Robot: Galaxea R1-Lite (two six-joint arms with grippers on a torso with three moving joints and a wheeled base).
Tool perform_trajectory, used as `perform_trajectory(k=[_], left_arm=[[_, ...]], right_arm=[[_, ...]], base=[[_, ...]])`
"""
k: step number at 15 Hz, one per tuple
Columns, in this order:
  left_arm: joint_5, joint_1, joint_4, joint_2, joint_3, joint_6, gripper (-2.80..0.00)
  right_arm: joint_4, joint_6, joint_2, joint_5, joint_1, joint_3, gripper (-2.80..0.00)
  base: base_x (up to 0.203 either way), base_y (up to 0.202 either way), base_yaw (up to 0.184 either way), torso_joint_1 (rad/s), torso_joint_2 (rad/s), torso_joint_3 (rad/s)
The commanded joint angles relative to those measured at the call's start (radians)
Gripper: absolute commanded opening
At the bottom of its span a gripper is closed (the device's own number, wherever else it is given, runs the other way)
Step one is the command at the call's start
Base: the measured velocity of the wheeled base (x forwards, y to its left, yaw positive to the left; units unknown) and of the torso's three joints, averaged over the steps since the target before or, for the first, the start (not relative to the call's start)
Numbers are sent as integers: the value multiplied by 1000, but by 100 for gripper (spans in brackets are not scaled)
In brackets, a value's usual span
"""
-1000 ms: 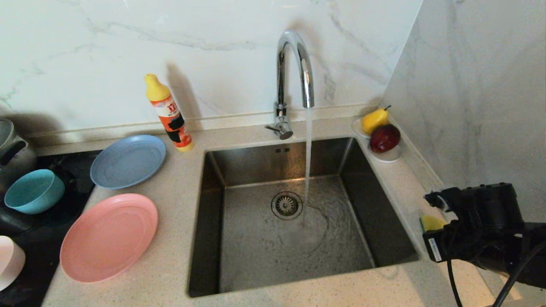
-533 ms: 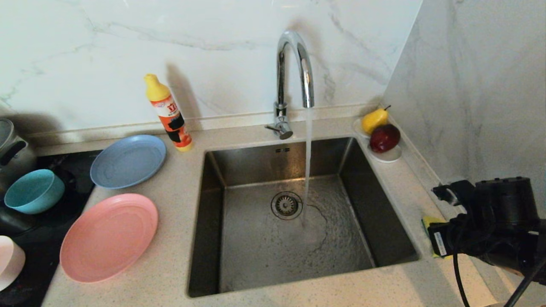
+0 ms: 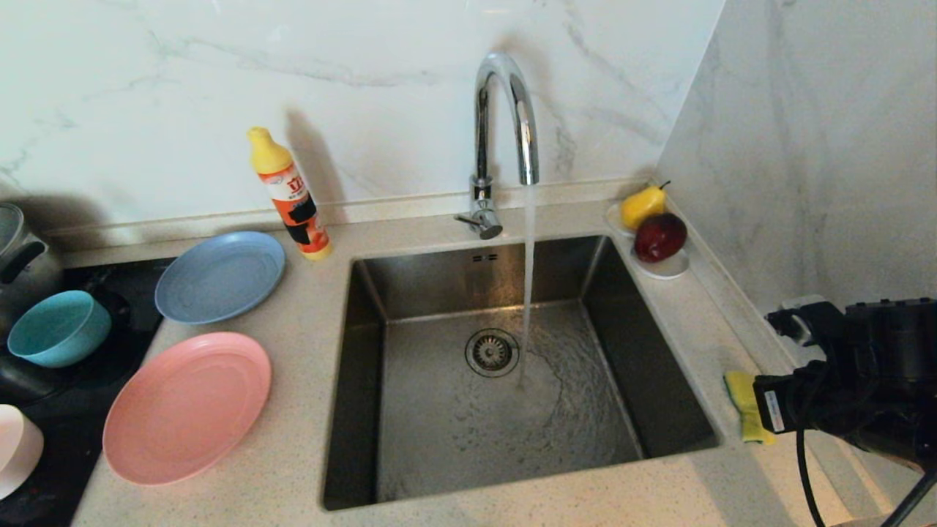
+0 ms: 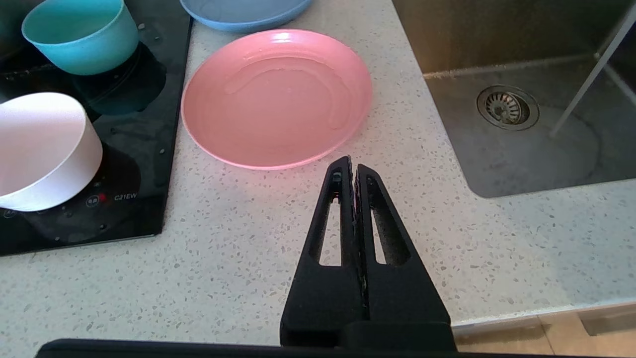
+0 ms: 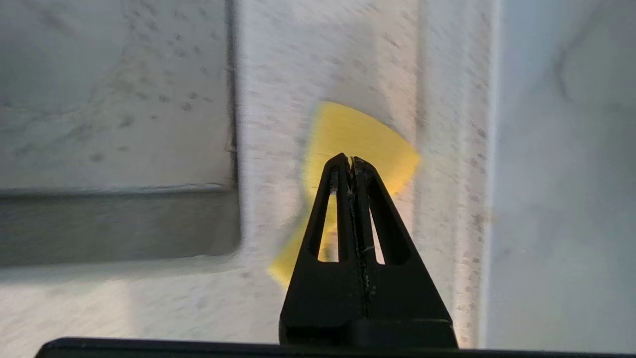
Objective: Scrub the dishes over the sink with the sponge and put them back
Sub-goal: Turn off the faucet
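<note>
Beside sink (image 3: 512,410): sponge (image 3: 743,402) (perhaps arm-shadowed).

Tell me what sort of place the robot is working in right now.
Most likely a home kitchen: a steel sink under a running chrome faucet, set in a speckled countertop with marble-look walls, a black cooktop beside it, and plates and bowls laid out to its left.
</note>
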Motion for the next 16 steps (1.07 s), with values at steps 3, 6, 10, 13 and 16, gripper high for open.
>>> perform_trajectory(k=[3, 6, 10, 13, 16], left_arm=[[0, 1, -1, 1, 18, 1, -280], [0, 0, -1, 1, 18, 1, -280], [1, 1, -1, 1, 18, 1, -280], [0, -1, -1, 1, 18, 1, -280], [0, -1, -1, 1, 18, 1, -280]], right_arm=[[-6, 9, 98, -4, -23, -48, -280], [-7, 50, 153, -10, -27, -80, -280], [-7, 53, 174, -23, -43, -105, -280], [-8, 53, 183, -23, -50, -111, -280], [-3, 55, 173, -17, -43, -122, -280]], base=[[0, 0, 0, 0, 0, 0], [0, 0, 0, 0, 0, 0], [0, 0, 0, 0, 0, 0], [0, 0, 0, 0, 0, 0], [0, 0, 0, 0, 0, 0]])
